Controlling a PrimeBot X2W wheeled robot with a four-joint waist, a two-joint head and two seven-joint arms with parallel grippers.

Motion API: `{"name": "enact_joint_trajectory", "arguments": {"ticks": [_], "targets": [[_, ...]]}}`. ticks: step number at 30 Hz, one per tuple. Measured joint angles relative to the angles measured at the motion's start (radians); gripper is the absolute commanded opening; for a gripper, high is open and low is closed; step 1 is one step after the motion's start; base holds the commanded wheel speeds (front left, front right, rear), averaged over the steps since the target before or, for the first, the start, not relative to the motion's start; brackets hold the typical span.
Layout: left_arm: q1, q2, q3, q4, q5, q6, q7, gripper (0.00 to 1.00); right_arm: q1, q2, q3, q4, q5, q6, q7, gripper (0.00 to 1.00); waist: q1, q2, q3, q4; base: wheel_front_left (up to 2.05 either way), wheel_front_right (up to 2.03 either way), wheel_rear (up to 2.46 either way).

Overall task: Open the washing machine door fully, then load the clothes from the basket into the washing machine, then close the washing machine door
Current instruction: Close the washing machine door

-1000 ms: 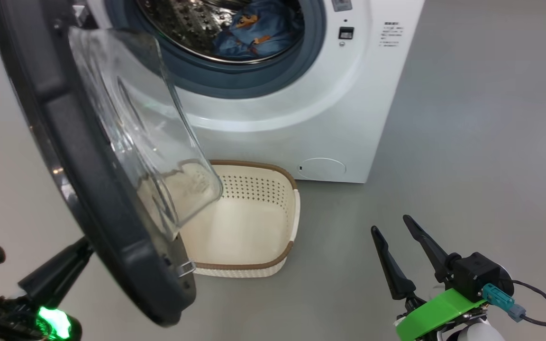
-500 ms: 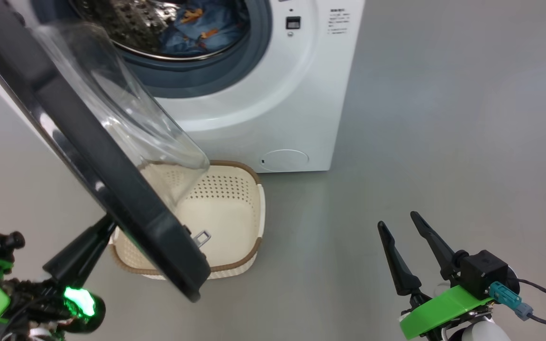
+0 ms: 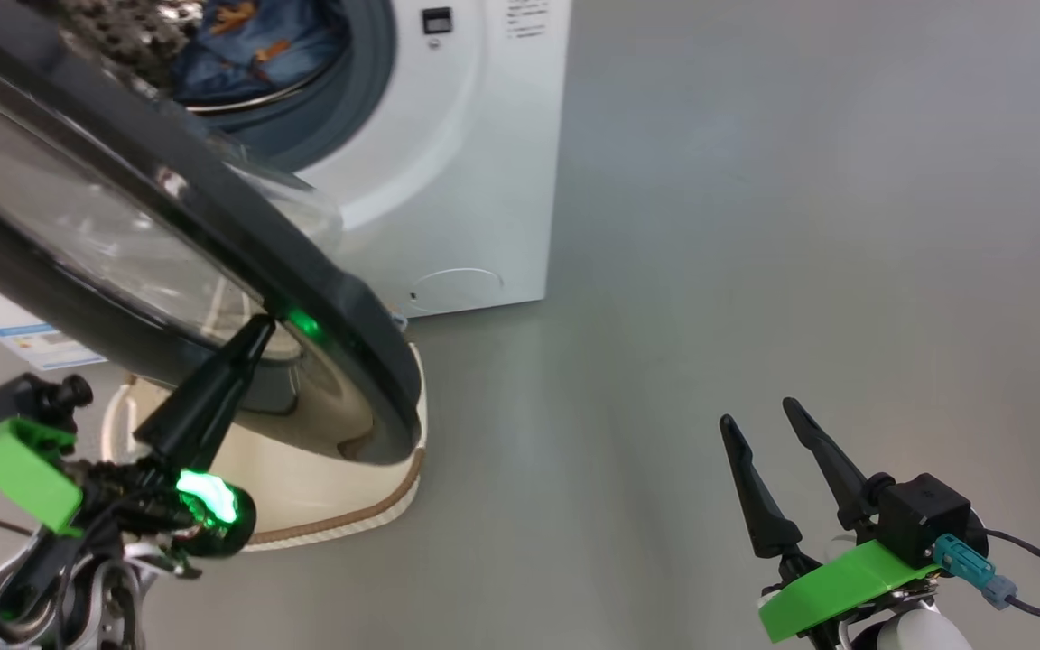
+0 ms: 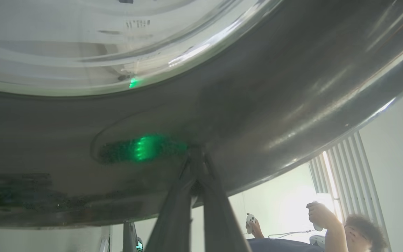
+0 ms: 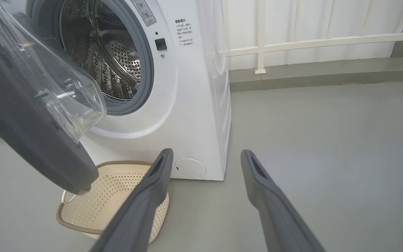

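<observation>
The washing machine [image 3: 475, 135] stands at the upper left with its door [image 3: 213, 226] part-way swung over the opening, glossy black ring and glass facing me. My left gripper [image 3: 258, 329] is shut, its tip pressed against the door's outer ring; in the left wrist view the joined fingertips [image 4: 196, 155] touch the black ring of the door [image 4: 257, 105]. Blue clothes [image 3: 249, 41] lie inside the drum. The cream basket [image 3: 366, 510] sits on the floor under the door, and the part of it I can see holds nothing. My right gripper [image 3: 758, 412] hangs open at the lower right, holding nothing.
Grey floor stretches to the right of the machine. The right wrist view has the machine [image 5: 194, 87], the door [image 5: 30, 140], the basket [image 5: 117, 182] and a white railing [image 5: 292, 42] at the back wall. A person [image 4: 327, 224] holding controllers is under the door's edge.
The head camera has turned, shifting the scene left. The door has swung toward the machine with my left gripper's tip against it; its outer face now faces me. The right gripper stays open.
</observation>
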Motion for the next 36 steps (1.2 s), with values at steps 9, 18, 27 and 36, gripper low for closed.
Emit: {"name": "enact_joint_trajectory", "arguments": {"ticks": [9,18,27,36], "targets": [[-0.103,-0.002,-0.035,0.012,0.061,0.0,-0.144,0.0,-0.009,0.006,0.0,-0.004,0.009,0.0,0.0,1.0,0.0,0.0,0.039,-0.074,0.0,0.0,0.0],[-0.194,-0.007,-0.031,0.051,0.101,0.0,-0.274,0.0,-0.045,0.011,0.016,-0.004,0.01,0.0,0.0,1.0,0.0,0.0,0.075,-0.139,0.0,0.0,0.0],[-0.224,-0.009,-0.021,0.078,0.157,0.0,-0.341,0.0,-0.044,0.014,0.014,-0.002,0.01,0.0,0.0,1.0,0.0,0.0,0.068,-0.172,0.0,0.0,0.0],[-0.162,-0.013,-0.016,0.059,0.179,0.0,-0.405,0.0,-0.04,0.015,-0.003,0.004,0.022,0.0,0.0,1.0,0.0,0.0,0.012,-0.152,0.0,0.0,0.0]]}}
